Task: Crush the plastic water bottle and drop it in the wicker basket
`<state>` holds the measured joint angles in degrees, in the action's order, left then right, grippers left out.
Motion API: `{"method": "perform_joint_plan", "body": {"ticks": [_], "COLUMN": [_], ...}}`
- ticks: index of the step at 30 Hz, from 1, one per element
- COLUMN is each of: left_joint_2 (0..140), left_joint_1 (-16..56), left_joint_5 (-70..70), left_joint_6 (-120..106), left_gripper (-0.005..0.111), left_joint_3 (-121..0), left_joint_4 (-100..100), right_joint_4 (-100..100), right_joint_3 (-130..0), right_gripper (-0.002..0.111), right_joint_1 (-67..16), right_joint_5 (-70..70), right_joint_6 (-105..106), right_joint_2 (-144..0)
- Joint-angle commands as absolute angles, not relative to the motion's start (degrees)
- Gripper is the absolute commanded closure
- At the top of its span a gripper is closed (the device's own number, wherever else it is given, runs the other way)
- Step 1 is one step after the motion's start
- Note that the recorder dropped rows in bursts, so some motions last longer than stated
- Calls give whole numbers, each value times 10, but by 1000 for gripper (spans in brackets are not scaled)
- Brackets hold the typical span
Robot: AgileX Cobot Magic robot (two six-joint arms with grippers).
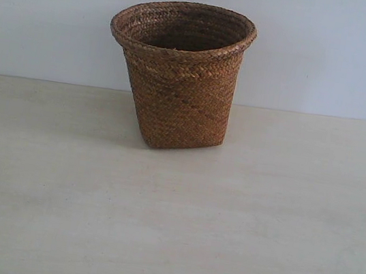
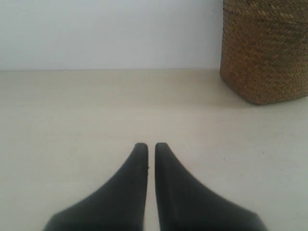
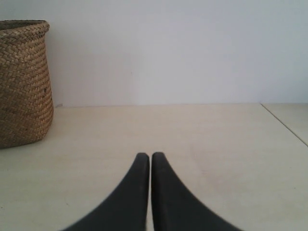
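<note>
A pale, faintly grained worktop runs back to a plain white wall. The wicker basket stands upright towards the back of the worktop, a little left of the middle in the exterior view and close to the wall. Its wide braided rim tapers down to a narrower, squarish base. The inside below the rim is in shadow, and the bottom is hidden by the near wall.

In the left wrist view, the left end effector hangs well above bare worktop. Its two dark fingers are drawn together with only a thin slit between them, and they grip nothing. The basket stands ahead and off to one side, well apart from the tips.

The right end effector is likewise closed to a hairline gap and has hold of nothing. The basket stands off to its other side, again well apart. A thin seam crosses the worktop on the side away from the basket.
</note>
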<state>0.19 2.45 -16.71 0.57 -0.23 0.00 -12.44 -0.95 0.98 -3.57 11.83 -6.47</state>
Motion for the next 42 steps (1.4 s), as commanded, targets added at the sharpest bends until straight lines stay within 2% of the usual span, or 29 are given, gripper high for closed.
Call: {"method": "perform_joint_plan", "body": {"ticks": [1, 9, 15, 32, 42], "left_joint_2": [0, 0, 0, 0, 0], "left_joint_1": [23, 23, 23, 23, 23], "left_joint_5": [-169, -169, -169, -169, -169], "left_joint_6": [4, 4, 4, 4, 4], "left_gripper": [102, 102, 102, 102, 102], "left_joint_3": [0, 0, 0, 0, 0], "left_joint_4": [-6, -6, -6, -6, -6], "right_joint_4": [-125, -117, -39, -9, -12], "right_joint_3": [-7, -7, -7, 0, 0], "right_gripper": [108, 108, 108, 108, 108], "right_joint_1": [11, 11, 11, 11, 11], "right_joint_5": [-31, -46, -92, -187, -189], "right_joint_6": [118, 116, 21, 20, 18], "right_joint_2": [-64, -64, -37, 0, 0]}}
